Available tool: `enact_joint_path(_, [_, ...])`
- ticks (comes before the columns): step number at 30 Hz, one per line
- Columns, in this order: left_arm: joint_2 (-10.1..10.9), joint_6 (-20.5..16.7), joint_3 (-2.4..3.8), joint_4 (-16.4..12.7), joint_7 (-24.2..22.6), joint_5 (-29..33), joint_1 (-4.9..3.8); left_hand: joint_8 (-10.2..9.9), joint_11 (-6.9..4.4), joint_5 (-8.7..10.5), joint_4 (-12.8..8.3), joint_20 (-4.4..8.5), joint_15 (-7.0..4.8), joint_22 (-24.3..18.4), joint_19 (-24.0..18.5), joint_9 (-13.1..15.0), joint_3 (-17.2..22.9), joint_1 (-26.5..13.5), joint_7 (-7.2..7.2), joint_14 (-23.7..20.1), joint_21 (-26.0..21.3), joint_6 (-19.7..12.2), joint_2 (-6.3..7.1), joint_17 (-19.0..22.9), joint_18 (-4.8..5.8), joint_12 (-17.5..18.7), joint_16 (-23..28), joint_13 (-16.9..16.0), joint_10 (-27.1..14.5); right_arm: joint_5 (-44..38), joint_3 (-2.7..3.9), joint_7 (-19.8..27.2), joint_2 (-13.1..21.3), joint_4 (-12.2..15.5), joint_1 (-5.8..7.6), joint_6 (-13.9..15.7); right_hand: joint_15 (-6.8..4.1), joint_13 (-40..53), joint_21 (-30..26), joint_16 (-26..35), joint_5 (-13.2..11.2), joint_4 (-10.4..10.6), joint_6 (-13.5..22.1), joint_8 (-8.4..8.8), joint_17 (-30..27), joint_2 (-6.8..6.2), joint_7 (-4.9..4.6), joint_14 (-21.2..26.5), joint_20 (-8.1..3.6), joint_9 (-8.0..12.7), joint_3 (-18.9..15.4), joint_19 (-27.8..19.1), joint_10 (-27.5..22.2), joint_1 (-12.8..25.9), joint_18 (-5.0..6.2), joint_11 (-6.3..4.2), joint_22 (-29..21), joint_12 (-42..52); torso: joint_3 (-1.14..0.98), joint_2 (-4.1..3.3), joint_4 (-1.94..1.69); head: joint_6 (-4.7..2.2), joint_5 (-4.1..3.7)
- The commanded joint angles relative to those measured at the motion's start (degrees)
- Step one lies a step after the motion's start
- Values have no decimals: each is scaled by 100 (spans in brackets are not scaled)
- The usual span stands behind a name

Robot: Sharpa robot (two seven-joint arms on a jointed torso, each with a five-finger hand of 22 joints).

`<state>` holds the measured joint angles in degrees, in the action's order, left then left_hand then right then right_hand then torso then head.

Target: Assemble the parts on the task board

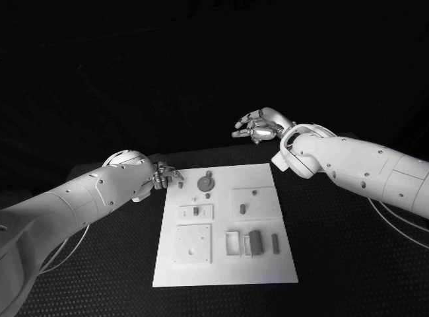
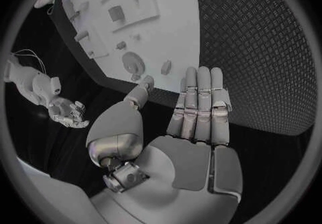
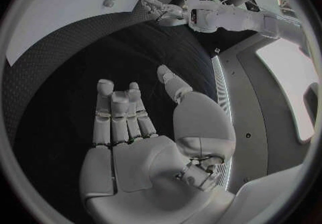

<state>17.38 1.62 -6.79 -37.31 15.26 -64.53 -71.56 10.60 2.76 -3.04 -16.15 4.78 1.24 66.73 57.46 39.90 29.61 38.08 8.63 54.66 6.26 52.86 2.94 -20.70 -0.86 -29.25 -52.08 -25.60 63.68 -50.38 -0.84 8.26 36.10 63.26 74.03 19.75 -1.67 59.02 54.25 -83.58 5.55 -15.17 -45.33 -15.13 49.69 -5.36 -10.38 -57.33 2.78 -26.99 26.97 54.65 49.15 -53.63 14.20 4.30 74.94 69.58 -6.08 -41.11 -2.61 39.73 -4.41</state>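
1. Starting from the head view, you have the task board lying at the middle of the black surface, with the parts on it: a round gear-like piece near the board's 11 o'clock corner, a small upright peg toward 1 o'clock, and a dark block with a slim bar just beside it toward 4 o'clock.
2. Your left hand hovers at the board's 10 o'clock corner, fingers curled and only partly open, holding nothing.
3. Your right hand hangs beyond the board's 12 o'clock edge, well apart from every part, fingers half curled and empty.
4. Watch the left hand: it sits close to the gear-like piece, and a careless reach could knock that piece or nudge the whole board, since nothing visible pins the board down.
5. Expect trouble with the small parts; broad fingers may push the peg or bar aside instead of pinching them, or tip the peg over.
6. Bring the right hand in slowly, as a fast sweep across the far edge risks scattering parts.
7. You can read no brand, label or writing anywhere.
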Motion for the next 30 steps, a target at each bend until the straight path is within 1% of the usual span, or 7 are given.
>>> enact_joint_path(1, [-50,150,0,24,-149,-56,21,34,-5,15,-10,-35,-5,-7,22,-15,-19,52,-2,47,-32,37,-33,-7,11,26,29,10,51,-1,4,29,-18,14,-1,-40,-2,-9,-28,-16,-9,21,-2,25,-8,8,-35,34,-17,9,-11,1,-48,51,80,10,48,9,5,-5,-3,2,-8])
enact_joint_path(10, [-124,89,1,190,-186,63,57,37,-4,15,-10,-39,0,-11,24,-50,-25,98,-4,48,-57,59,-76,-14,13,82,63,32,66,-1,4,25,-29,25,-1,-41,-1,-11,-29,-17,-9,20,0,25,-10,6,-36,35,-17,9,-11,1,-49,51,80,11,48,10,4,-7,-6,14,-35])
enact_joint_path(11, [-132,80,2,214,-194,63,57,34,-3,15,-7,-40,1,-12,26,-59,-23,109,-3,51,-63,58,-105,-16,14,95,70,36,73,-1,4,24,-30,29,-1,-39,-1,-11,-29,-17,-9,20,0,25,-10,6,-36,35,-17,10,-12,1,-49,52,80,11,49,11,6,-7,-8,12,-38])
enact_joint_path(16, [-194,208,1,311,-231,174,60,31,-2,14,-19,-42,3,-13,32,-90,-23,171,-2,59,-81,65,-163,-26,13,134,93,50,96,-6,4,21,-39,44,0,-34,0,-12,-29,-17,-9,20,1,25,-11,6,-36,35,-17,10,-11,1,-49,51,80,11,49,11,5,-2,-4,12,-50])
enact_joint_path(20, [-230,236,0,348,-253,223,89,38,2,14,-24,-48,9,-14,26,-121,-16,280,-3,53,-110,86,-209,-38,19,194,123,70,106,-7,5,22,-37,55,2,-28,0,-13,-29,-18,-9,20,1,25,-11,6,-37,36,-17,10,-11,1,-49,51,80,11,49,12,6,-2,-8,19,-65])
enact_joint_path(24, [-262,162,0,402,-294,259,125,35,14,15,-15,-60,24,-16,10,-156,-32,348,3,30,-144,87,-212,-51,27,270,157,98,104,-7,5,20,-40,64,3,-26,0,-14,-29,-18,-9,19,2,25,-12,5,-37,36,-17,11,-11,2,-50,51,80,12,50,12,7,-4,-9,37,-59])
enact_joint_path(30, [-283,160,0,448,-344,284,132,23,37,15,-12,-82,49,-23,-21,-206,-58,428,19,-13,-194,66,-220,-65,35,390,215,141,101,-7,5,22,-46,58,4,-25,0,-15,-30,-19,-9,19,2,25,-13,4,-37,36,-17,11,-11,2,-50,51,80,12,50,13,3,1,-9,46,-68])
